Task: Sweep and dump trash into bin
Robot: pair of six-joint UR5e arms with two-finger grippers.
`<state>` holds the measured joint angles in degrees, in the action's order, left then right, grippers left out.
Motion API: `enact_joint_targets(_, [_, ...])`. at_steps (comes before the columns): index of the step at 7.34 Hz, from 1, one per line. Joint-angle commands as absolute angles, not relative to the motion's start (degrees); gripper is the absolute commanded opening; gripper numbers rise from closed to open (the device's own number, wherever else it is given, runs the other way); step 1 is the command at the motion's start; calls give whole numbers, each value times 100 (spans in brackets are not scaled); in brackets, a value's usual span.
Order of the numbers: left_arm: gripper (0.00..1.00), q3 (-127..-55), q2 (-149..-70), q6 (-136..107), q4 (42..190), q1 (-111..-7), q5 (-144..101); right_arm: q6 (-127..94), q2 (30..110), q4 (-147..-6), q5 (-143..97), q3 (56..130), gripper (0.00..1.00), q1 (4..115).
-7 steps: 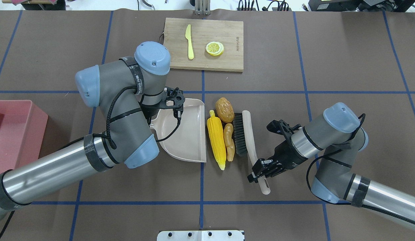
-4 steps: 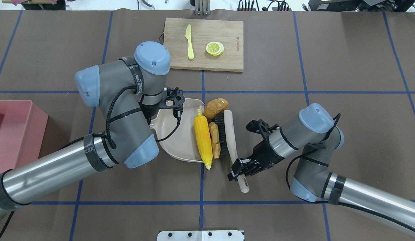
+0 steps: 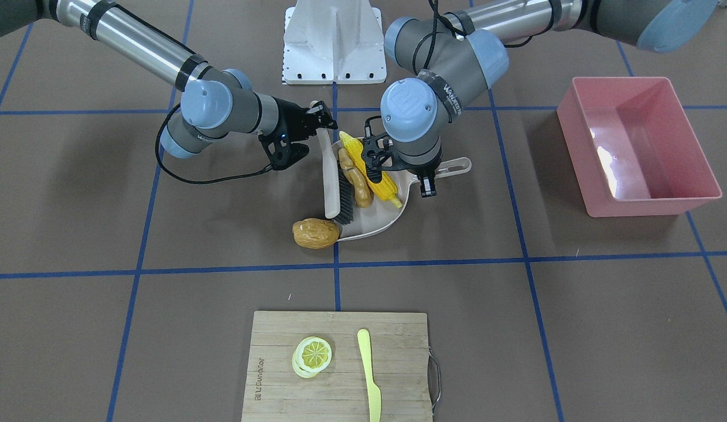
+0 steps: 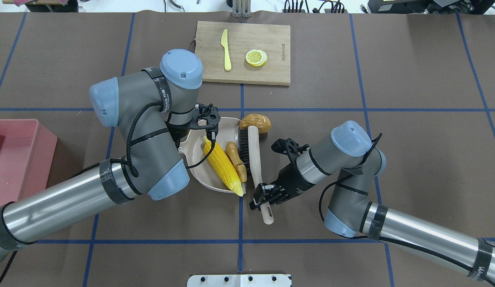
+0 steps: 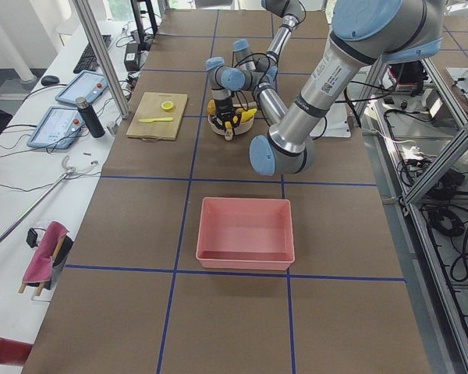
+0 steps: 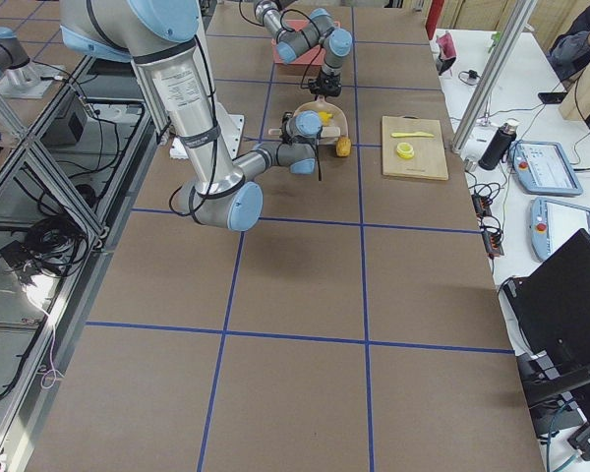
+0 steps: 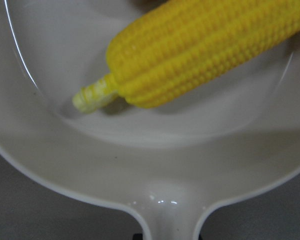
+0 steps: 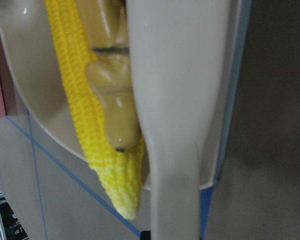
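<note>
One bumpy corn cob (image 4: 223, 167) and knobbly root (image 4: 235, 158) lie in glossy dustpan (image 4: 225, 129).

the yellow corn cob (image 4: 224, 168) lies slantwise in the beige dustpan (image 3: 372, 223), its stub end deep towards the handle and its pale tip poking past the pan's open lip. pressed along it lies the knobbly tan ginger-like root (image 4: 236, 159), wedged between the cob and the bristles of the brush (image 4: 253, 159). the brown potato (image 3: 315, 233) lies on its side on the table (image 4: 391, 59) outside the pan, against the corner of its lip. the pink bin (image 3: 571, 132), glossy and rectangular, stands upright well apart on the robot's left
</note>
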<state>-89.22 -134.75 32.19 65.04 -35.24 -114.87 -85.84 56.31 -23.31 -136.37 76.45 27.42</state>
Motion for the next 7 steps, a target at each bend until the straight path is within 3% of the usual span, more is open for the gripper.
enact_joint_targets(1, [0,-8930,-13474,3226,6504,-3524,-11487,-8815,5545,-2435,-13649,7812,0,2768])
enact_joint_targets(7, [0,-8974,-13281,3226,6836,-3525,-11505,-9141,5915,-3092,-13966,8832,0,3085])
